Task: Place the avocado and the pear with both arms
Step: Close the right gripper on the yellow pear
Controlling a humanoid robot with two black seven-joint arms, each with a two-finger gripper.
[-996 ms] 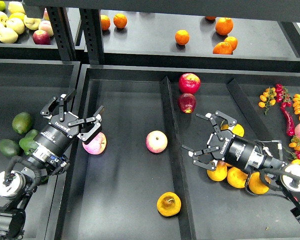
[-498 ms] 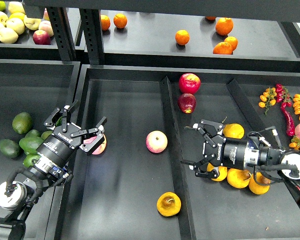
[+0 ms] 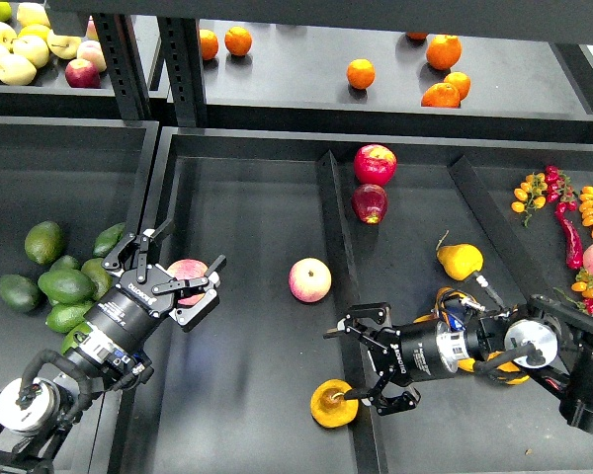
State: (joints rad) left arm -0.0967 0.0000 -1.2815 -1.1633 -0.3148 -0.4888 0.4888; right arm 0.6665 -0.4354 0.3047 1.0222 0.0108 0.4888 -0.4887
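The right tool (image 3: 368, 367) hangs spread open and empty, its lower finger touching the pear (image 3: 333, 403), which lies hollow-side up in the middle tray. To grip well, it should straddle the pear's squat body so both fingers close evenly across the widest part, not on the stem hollow. The left tool (image 3: 170, 277) is also open and empty, just beside a pink apple (image 3: 187, 277). The avocado (image 3: 43, 241) sits with other avocados in the left tray, so the left tool needs to shift left, clear of the apple.
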